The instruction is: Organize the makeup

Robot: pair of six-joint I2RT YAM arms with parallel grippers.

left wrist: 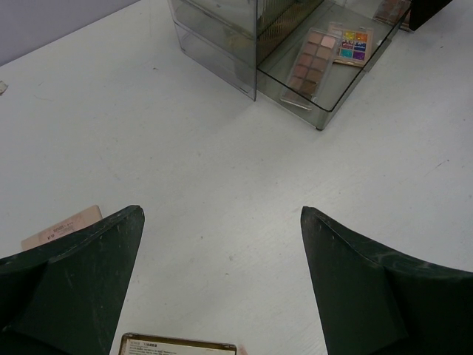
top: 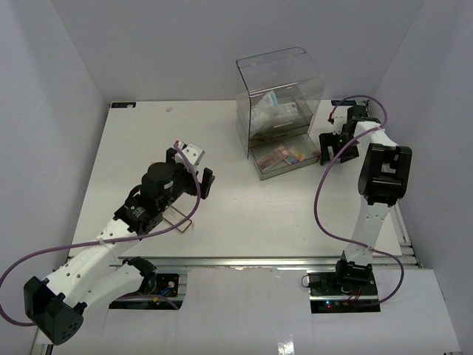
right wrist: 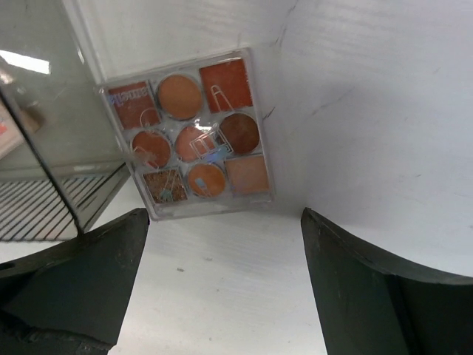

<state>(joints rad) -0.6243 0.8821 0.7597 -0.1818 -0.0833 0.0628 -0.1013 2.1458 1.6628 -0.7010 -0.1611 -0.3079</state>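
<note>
My left gripper is open and empty above bare table at the centre left. A pale pink palette lies just behind its left finger. A gold-edged flat item shows at the bottom edge below the jaws. A pale item shows beside that gripper from above. My right gripper is open and empty, hovering just short of an orange-brown palette that lies on the table beside the drawer box. The pulled-out drawer holds a brown palette and a multicoloured palette. The lipstick is out of view.
The clear acrylic drawer box stands at the back centre, with white-blue packets in its upper level and its bottom drawer drawn forward. A gold-edged flat item lies under the left arm. White walls enclose the table.
</note>
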